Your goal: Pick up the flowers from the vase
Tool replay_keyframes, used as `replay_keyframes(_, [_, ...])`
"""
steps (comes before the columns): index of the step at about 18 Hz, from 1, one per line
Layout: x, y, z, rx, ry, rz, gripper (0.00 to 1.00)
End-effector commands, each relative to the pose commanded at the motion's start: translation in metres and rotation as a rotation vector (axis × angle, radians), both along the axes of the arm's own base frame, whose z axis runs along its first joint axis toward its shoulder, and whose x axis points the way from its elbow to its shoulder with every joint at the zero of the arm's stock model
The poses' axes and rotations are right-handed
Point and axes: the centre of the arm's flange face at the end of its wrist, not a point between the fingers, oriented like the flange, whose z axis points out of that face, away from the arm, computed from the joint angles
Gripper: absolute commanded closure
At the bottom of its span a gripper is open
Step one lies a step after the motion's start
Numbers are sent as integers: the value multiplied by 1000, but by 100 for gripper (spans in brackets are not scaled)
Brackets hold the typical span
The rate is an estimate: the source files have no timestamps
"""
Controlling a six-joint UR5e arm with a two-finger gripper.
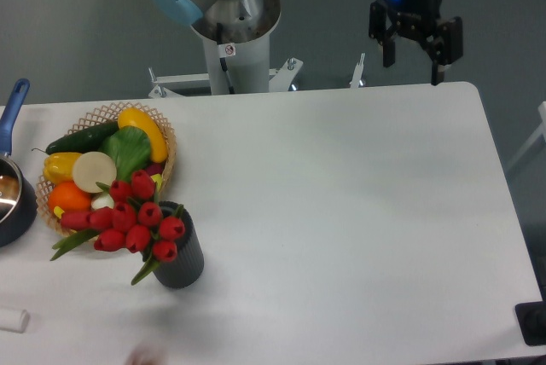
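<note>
The flowers (pixel 132 216) sit in the vase (pixel 182 256), a bunch of red closed buds leaning out over its rim toward the woven basket (pixel 162 130) just beside it, with green leaves poking out low on either side. All of this lies well apart from the pincer (pixel 415 41), far off to its left as the camera sees it and much nearer the front edge of the tabletop (pixel 358 211).

The basket holds toy produce: a yellow pepper, a cucumber, an orange, something green and a pale round piece. Beyond it, at the tabletop's left edge, part of a dark pot (pixel 13 203) with a blue handle shows. A small white object (pixel 13 321) lies near the front left corner.

The pincer hangs above the far right rim of the tabletop, fingers pointing down and spread apart, with nothing between them.

As I judge it, the task has not really started. Nothing is gripped, the bunch stands untouched in its vase, and the whole job is left: crossing to the flowers, coming down over them, closing on the stems or buds, and lifting them clear of the vase.
</note>
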Motion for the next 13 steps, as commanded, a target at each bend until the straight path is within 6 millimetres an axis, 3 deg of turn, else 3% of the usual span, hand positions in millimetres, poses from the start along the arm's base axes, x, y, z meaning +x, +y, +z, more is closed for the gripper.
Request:
replay_keyframes(8, [2,4,-6,34,-23,-10,0])
replay_keyframes(13, [4,20,-6,299,-159,167,0])
